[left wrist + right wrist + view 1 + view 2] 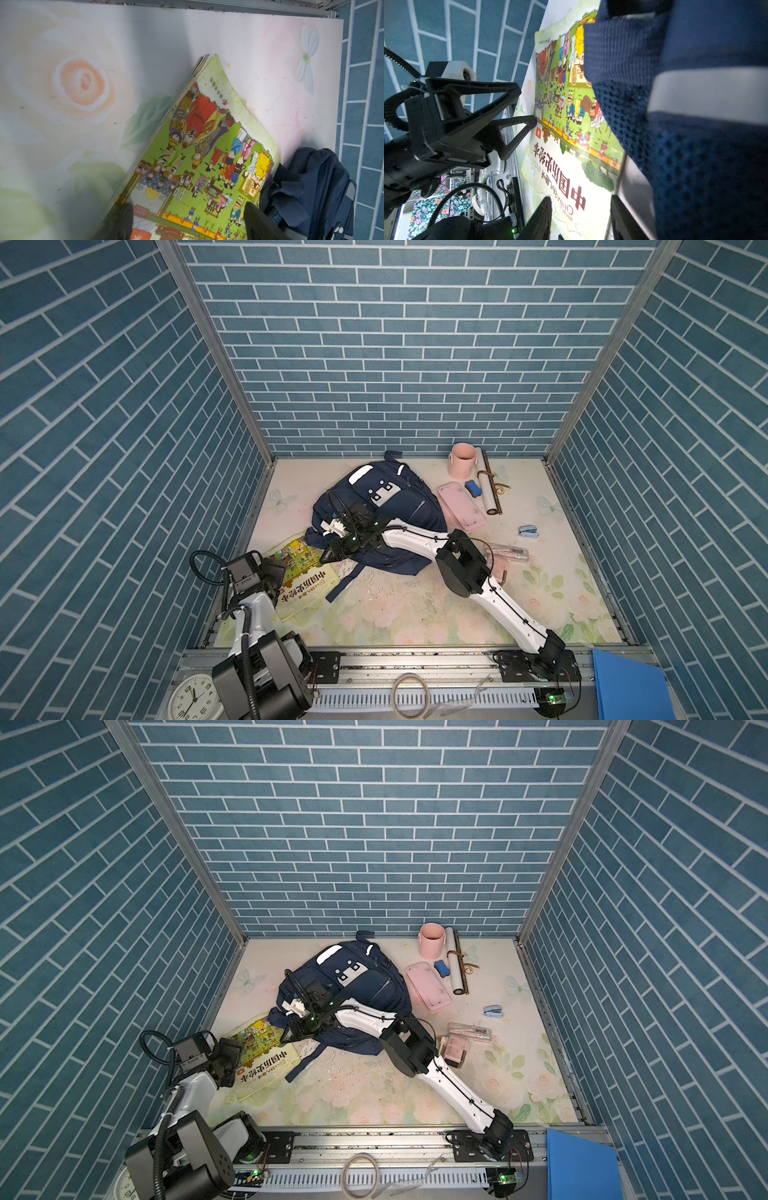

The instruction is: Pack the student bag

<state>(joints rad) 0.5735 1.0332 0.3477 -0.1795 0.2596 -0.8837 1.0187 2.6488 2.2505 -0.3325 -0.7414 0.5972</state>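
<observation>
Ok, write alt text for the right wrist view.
The left gripper, jaws open, reaches to the edge of an illustrated history book lying on the table. The navy student bag looms close, overlapping part of the book.

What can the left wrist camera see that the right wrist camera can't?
Only the left wrist view shows the peach rose and the white butterfly printed on the table. Only the right wrist view shows the dark red title and the whole left gripper, its jaws open. Both show the picture book and the navy student bag.
</observation>
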